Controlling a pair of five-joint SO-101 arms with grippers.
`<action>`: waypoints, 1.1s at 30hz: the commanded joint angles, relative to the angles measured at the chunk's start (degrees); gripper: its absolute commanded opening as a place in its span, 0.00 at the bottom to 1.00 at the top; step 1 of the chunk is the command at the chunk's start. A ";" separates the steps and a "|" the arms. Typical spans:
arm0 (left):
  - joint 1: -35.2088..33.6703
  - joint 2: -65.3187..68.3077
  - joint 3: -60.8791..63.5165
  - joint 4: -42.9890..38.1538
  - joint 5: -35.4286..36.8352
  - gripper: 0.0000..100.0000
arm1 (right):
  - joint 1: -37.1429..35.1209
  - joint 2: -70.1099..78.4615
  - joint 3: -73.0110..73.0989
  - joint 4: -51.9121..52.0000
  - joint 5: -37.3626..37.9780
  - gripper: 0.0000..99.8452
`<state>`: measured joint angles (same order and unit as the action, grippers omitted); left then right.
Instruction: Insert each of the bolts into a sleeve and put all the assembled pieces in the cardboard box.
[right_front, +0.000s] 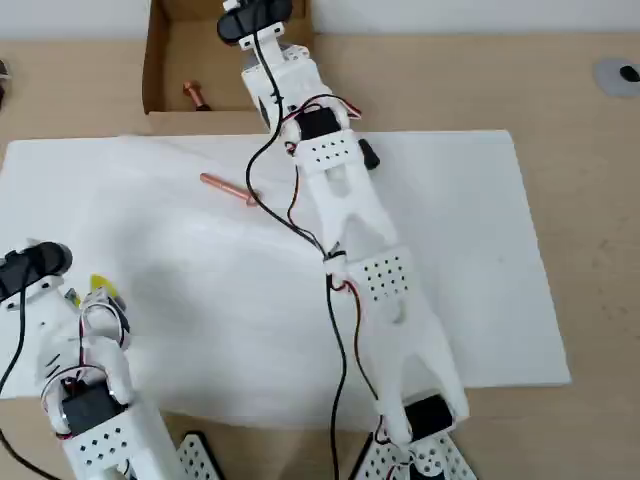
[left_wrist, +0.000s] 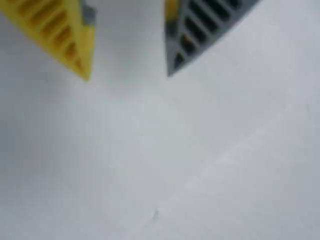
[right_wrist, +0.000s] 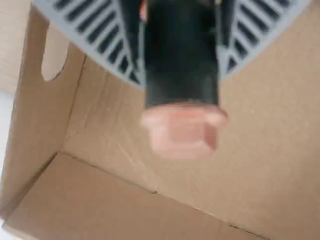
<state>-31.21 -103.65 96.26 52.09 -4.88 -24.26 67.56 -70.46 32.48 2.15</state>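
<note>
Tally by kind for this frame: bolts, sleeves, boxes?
Bolts: 3, a loose bolt on the sheet, a boxed bolt, a sleeved bolt.
Sleeves: 2 seen, the black sleeve in the right hand and another on the sheet beside the right arm.
Boxes: 1, the cardboard box.
Total: 6.

Counted two arms: left arm (right_front: 95, 420), right arm (right_front: 345, 200). There was one cardboard box (right_front: 153, 60) at 11 o'clock and one white sheet (right_front: 470, 250). Three bolts: loose bolt (right_front: 228, 188) at 10 o'clock, boxed bolt (right_front: 194, 94), sleeved bolt (right_wrist: 182, 132). Two black sleeves were visible.
</note>
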 joint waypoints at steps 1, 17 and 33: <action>-0.97 -0.84 -1.93 -0.26 0.44 0.11 | -0.22 -1.54 -4.18 -1.58 -0.35 0.11; -0.62 -0.84 -1.85 -0.26 0.26 0.11 | -0.22 -0.13 -4.53 -0.09 -0.09 0.16; 4.13 -0.57 -7.91 8.44 0.44 0.11 | -0.13 -24.84 -4.18 31.65 -0.18 0.16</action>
<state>-30.15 -103.65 94.42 55.43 -4.70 -24.26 52.79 -71.43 55.78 2.15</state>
